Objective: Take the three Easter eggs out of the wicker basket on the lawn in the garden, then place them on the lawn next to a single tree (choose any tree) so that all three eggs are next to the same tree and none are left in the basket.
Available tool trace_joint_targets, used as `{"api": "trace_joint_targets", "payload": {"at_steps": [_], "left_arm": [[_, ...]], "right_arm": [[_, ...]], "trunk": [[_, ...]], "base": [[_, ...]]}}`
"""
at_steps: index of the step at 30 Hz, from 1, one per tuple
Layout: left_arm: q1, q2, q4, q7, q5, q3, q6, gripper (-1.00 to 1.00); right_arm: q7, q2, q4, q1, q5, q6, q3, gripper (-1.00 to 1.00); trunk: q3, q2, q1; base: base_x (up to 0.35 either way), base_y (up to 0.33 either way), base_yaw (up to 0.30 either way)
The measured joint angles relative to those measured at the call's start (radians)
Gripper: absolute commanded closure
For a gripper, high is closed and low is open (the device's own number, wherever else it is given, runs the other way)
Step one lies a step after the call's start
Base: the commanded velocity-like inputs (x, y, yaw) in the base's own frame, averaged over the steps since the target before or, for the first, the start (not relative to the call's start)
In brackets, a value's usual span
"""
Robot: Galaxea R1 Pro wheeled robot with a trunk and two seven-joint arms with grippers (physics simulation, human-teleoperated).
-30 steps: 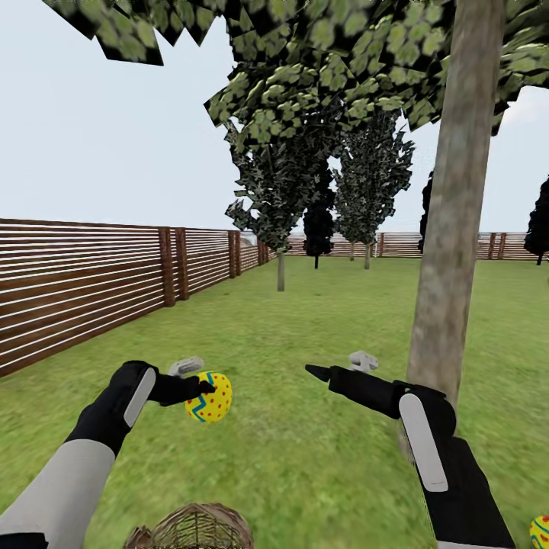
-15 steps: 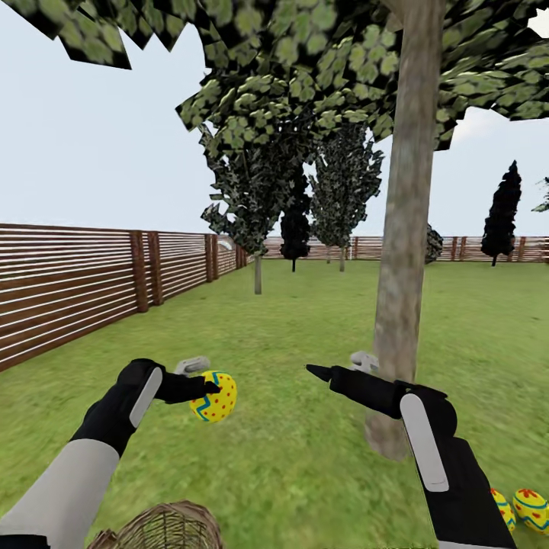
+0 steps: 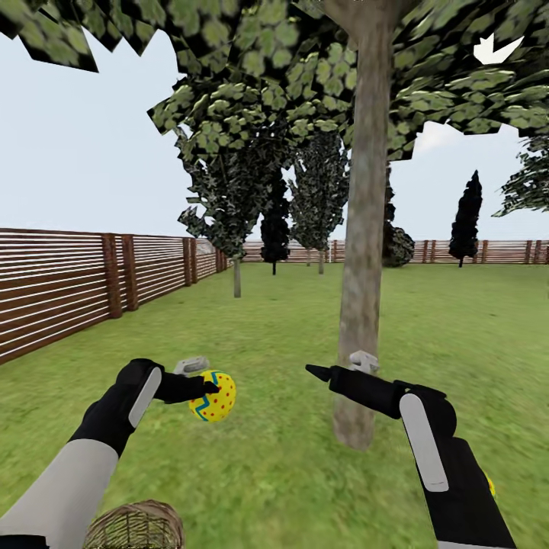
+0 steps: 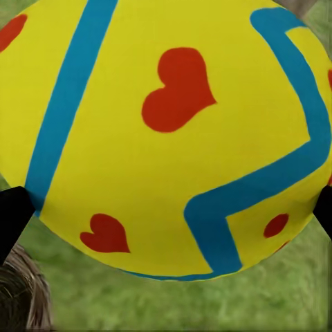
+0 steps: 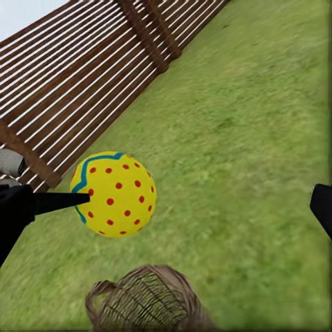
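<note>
Left gripper (image 3: 207,387) pinched yellow egg (image 3: 213,396) with red dots, held up over lawn (image 3: 274,457). Basket (image 3: 136,524) sat on grass below, near left arm. Right gripper (image 3: 335,370) was spread wide, nothing in it, just beside tree (image 3: 358,305) trunk. Bit of another egg (image 3: 489,483) peeked out behind right arm. Brown fence (image 3: 61,282) ran along left side.

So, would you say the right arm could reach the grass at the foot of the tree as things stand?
Probably yes: the right pincer is open and carries nothing, it hangs close beside the tree, and only bare grass lies between it and the trunk's foot.
</note>
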Motion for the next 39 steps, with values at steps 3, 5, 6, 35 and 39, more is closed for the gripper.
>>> {"api": "trace_joint_targets", "payload": {"at_steps": [3,5,6,35,39], "left_arm": [[0.000,0.001,0.000,0.000,0.000,0.000,0.000,1.00],[0.000,0.000,0.000,0.000,0.000,0.000,0.000,1.00],[0.000,0.000,0.000,0.001,0.000,-0.001,0.000,1.00],[0.000,-0.008,0.003,0.097,-0.001,-0.026,0.000,1.00],[0.000,-0.008,0.007,0.098,-0.001,-0.027,0.000,1.00]], "right_arm": [[0.000,0.000,-0.002,0.000,0.000,0.000,0.000,-1.00],[0.000,0.001,-0.003,0.000,0.000,0.000,0.001,-1.00],[0.000,0.001,-0.003,0.000,0.000,0.000,0.001,-1.00],[0.009,0.001,-0.004,-0.001,-0.003,0.028,-0.006,-1.00],[0.009,0.001,-0.002,-0.002,-0.002,0.028,-0.008,-1.00]], "trunk": [[0.000,0.000,0.000],[0.000,0.000,0.000],[0.000,0.000,0.000],[-0.011,0.000,0.000],[-0.018,0.000,0.000]], "base": [[-0.150,-0.256,-0.002],[-0.146,-0.256,-0.001],[-0.134,-0.259,-0.037],[-0.018,-0.287,-0.065],[0.000,-0.301,0.000]]}}
